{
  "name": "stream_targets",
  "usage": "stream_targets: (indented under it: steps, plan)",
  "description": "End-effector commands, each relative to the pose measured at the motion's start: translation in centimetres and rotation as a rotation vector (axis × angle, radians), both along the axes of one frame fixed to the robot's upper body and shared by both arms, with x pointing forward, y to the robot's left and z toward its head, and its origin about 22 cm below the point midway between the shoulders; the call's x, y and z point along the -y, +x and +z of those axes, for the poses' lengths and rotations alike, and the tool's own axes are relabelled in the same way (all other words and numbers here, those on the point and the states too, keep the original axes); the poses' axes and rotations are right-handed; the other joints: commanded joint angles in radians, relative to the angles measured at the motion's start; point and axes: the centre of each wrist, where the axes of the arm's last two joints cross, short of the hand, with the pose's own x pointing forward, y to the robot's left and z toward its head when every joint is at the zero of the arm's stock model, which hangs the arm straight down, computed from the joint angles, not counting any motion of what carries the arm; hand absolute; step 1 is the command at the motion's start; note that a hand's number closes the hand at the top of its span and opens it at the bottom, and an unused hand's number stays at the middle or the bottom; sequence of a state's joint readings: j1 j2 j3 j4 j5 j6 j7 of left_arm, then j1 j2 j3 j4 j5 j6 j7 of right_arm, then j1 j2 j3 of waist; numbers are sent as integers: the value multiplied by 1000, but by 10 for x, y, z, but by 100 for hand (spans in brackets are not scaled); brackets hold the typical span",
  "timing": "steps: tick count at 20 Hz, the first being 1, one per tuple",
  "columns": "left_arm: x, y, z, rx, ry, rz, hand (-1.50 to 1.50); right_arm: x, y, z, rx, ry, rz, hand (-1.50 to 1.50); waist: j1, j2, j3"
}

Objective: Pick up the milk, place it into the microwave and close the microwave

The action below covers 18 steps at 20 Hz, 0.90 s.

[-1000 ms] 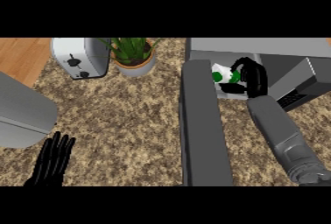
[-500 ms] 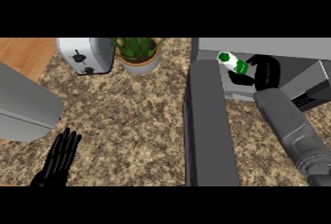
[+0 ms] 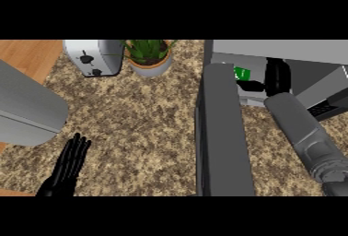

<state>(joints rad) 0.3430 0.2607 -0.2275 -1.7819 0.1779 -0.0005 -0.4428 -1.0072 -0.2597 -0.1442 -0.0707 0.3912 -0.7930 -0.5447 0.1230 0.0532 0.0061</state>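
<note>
Green-labelled milk [image 3: 241,73]: inside the microwave [image 3: 285,50], beside its open door [image 3: 223,133].
Right hand [image 3: 275,78]: open beside the milk.
Left hand [image 3: 66,167]: fingers straight, resting far left of the microwave.

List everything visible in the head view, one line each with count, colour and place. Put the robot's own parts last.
Milk: one, white with a green label, inside the microwave's opening, mostly hidden by the door and the right hand.
Microwave: one, grey, upper right of the counter.
Microwave door: one, dark grey, swung open, running down the middle of the view.
Toaster: one, silver with black knobs, top left.
Potted plant: one, green leaves in a tan pot, right of the toaster.
Counter: one, speckled brown stone.
Grey appliance: one, left edge; what it is I cannot tell.
Left hand: one, black, open, resting at lower left.
Right hand: one, black, reaching into the microwave at the milk.
</note>
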Motion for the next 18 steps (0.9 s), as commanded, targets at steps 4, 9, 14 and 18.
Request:
stream_targets:
  steps: [4,9,14,18]
  plan:
    - [3,2,2,9,-17,-37,-150,-14,2,0,-21,106,119,-150,-2,-2,1]
    - [8,3,-5,12,-29,-27,-150,-17,-20,-34,6,190,199,-150,-29,-8,0]
    - [19,8,-4,9,-25,-64,-150,-8,-17,-29,16,300,191,-150,-41,-14,-1]
    - [24,3,1,20,-21,-63,-150,4,-32,-48,-1,379,195,-150,-53,-23,-1]
